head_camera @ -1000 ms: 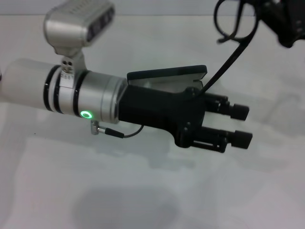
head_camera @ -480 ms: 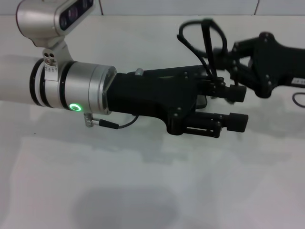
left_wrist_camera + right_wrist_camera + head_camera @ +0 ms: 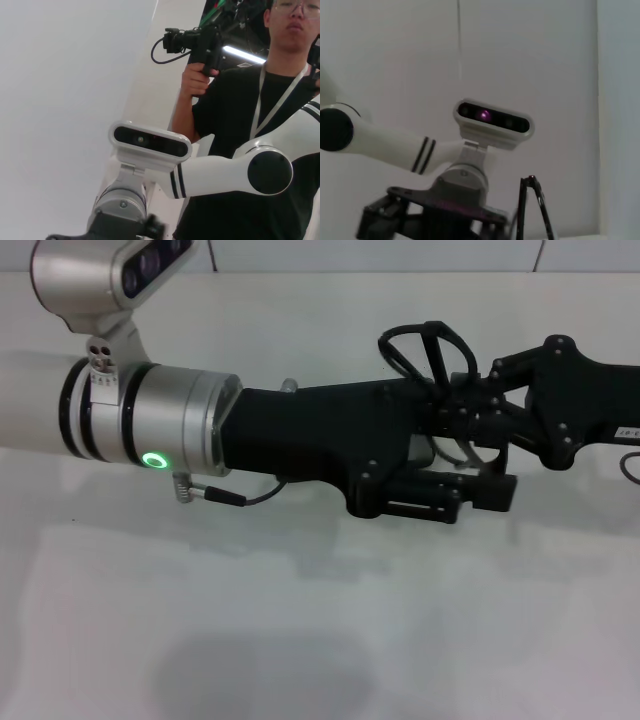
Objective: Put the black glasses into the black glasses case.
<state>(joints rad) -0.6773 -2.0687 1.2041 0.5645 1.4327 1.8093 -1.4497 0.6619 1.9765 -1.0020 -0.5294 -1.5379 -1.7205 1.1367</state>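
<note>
The white surface (image 3: 300, 640) fills the head view. The left arm (image 3: 150, 425) reaches across it from the left, silver wrist section with a lit green ring, ending in the black left gripper (image 3: 480, 490). The lower finger (image 3: 485, 495) of that gripper is visible; the upper one is lost in the overlap with the other arm, but the fingers are apart. The right arm (image 3: 590, 420) enters from the right edge, and the right gripper (image 3: 462, 405) meets the left gripper near the centre right. The glasses (image 3: 425, 350) stand above that junction, their frame rising upright from the right gripper, which appears clamped on them; the exact contact is hidden in the dark cluster. The case cannot be made out behind the left gripper. In the right wrist view a slim temple (image 3: 532, 210) of the glasses stands upright just beside the left arm's wrist camera (image 3: 492, 122). The left wrist view shows the right arm's wrist camera (image 3: 150, 145) and a person (image 3: 250, 100) holding a camera (image 3: 197, 42).
</note>
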